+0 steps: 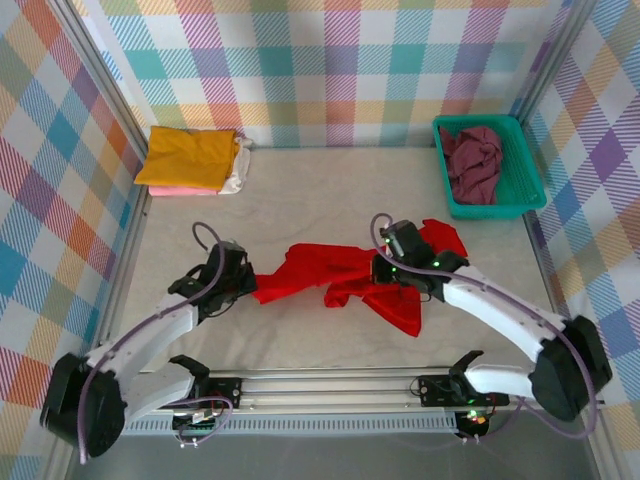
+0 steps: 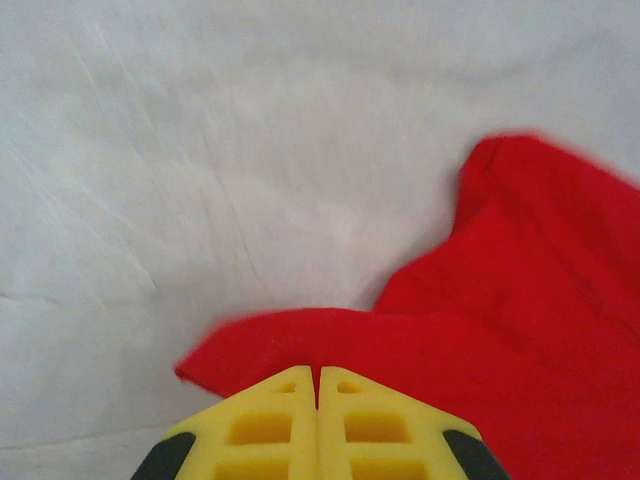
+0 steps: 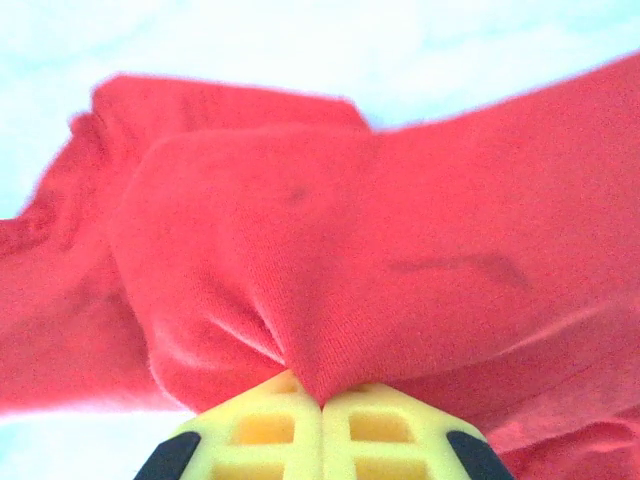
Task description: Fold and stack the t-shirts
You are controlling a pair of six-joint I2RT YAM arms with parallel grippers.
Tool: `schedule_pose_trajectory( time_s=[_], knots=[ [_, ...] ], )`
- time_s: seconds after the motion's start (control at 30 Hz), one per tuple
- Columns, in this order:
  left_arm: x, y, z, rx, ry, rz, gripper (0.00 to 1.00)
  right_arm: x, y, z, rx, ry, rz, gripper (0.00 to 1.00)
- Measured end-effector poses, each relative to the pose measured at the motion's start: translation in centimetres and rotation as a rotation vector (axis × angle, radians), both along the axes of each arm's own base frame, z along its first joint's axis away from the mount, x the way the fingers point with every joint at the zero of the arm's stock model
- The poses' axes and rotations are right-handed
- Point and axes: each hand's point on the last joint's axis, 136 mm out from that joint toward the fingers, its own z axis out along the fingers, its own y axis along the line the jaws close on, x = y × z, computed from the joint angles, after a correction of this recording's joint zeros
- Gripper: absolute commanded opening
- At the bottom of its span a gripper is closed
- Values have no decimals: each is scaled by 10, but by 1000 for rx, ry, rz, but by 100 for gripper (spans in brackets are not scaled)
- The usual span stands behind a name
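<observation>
While lying rumpled in a band across the middle of the top view, gripped at two places: red t-shirt (image 1: 340, 285). Left of centre there, left gripper (image 2: 318, 382) pressed fully together on the cloth's left tip, yellow fingers (image 2: 260, 430) meeting at the bottom edge of the left wrist view over a red hem, pale table (image 2: 200, 150) above. Right of centre, right gripper (image 3: 322, 397) likewise closed tight, a bunched fold of red puckering into its tips. Stacked folded at upper left: mustard yellow t-shirt (image 1: 190, 155) over pink t-shirt (image 1: 175, 189) and white t-shirt (image 1: 238, 170). Heaped at upper right inside teal basket (image 1: 525, 185): dark maroon t-shirt (image 1: 475, 160).
</observation>
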Motion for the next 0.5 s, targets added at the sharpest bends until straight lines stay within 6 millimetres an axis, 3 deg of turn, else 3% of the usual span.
schedule_pose_trajectory(
  time_s=[0.13, 0.37, 0.5],
  knots=[
    [6, 18, 62, 38, -155, 41, 0, 3, -11, 48, -9, -102, -10, 0],
    [6, 39, 193, 142, -427, 33, 0, -7, -30, 138, 1, -329, 30, 0],
    [2, 60, 245, 250, -526, 72, 0, -11, -46, 179, -20, -454, 26, 12]
  ],
)
